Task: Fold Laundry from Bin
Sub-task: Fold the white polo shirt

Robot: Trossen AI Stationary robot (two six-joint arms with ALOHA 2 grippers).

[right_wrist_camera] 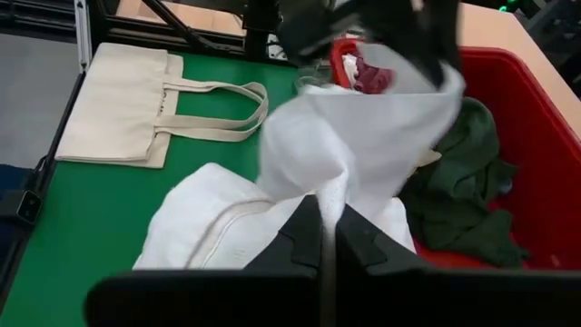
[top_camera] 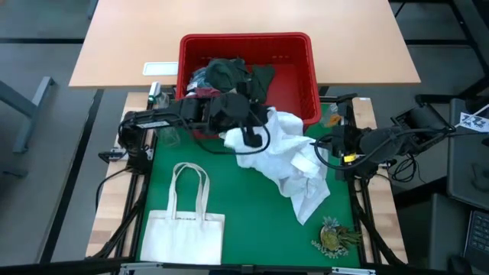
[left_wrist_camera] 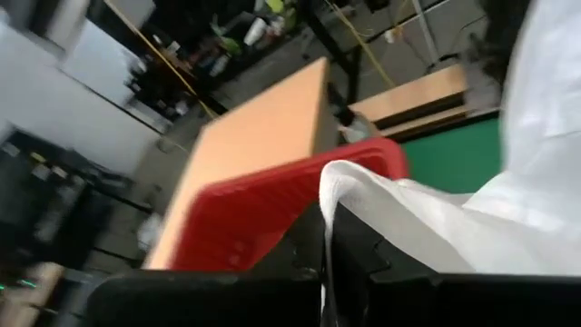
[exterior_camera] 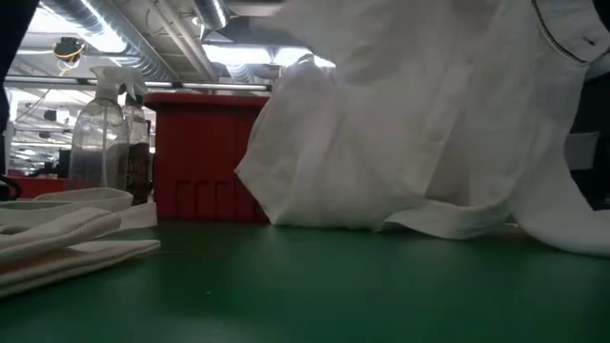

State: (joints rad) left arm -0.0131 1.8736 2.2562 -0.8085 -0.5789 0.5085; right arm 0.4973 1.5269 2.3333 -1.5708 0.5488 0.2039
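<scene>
Left gripper (top_camera: 246, 136) — clenched on white garment (top_camera: 294, 164) just near of the bin (top_camera: 298, 76). Right gripper (right_wrist_camera: 327, 238) — clenched on the same cloth, right side. Garment draped over green mat (top_camera: 252, 221); dark green laundry (top_camera: 229, 75) heaped in bin, far centre.

Bin (exterior_camera: 205, 152) partly behind white garment (exterior_camera: 410, 124)

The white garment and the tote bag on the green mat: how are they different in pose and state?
The white garment is crumpled and lifted, pinched by both the left gripper and the right gripper; the tote bag lies flat and untouched. The garment sits beside the red bin; the bag lies at the opposite edge. Both are pale cloth.
</scene>
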